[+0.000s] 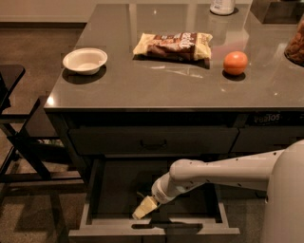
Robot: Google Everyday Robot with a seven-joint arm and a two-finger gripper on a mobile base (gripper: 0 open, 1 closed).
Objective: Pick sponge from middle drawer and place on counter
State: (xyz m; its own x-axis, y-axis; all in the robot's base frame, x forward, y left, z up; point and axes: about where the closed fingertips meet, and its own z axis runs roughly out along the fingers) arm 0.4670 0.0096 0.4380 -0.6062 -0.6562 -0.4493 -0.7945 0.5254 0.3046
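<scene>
The middle drawer is pulled open below the counter, showing grey inner walls and a dark floor. My arm reaches in from the right. My gripper, pale and cream-coloured, points down and to the left, low over the drawer floor near the front wall. I cannot make out the sponge; it may be hidden under or at the gripper tip.
On the counter are a white bowl, a brown-and-yellow snack bag, an orange fruit and a white container at the back. A closed drawer with a dark handle sits above. A dark chair stands at left.
</scene>
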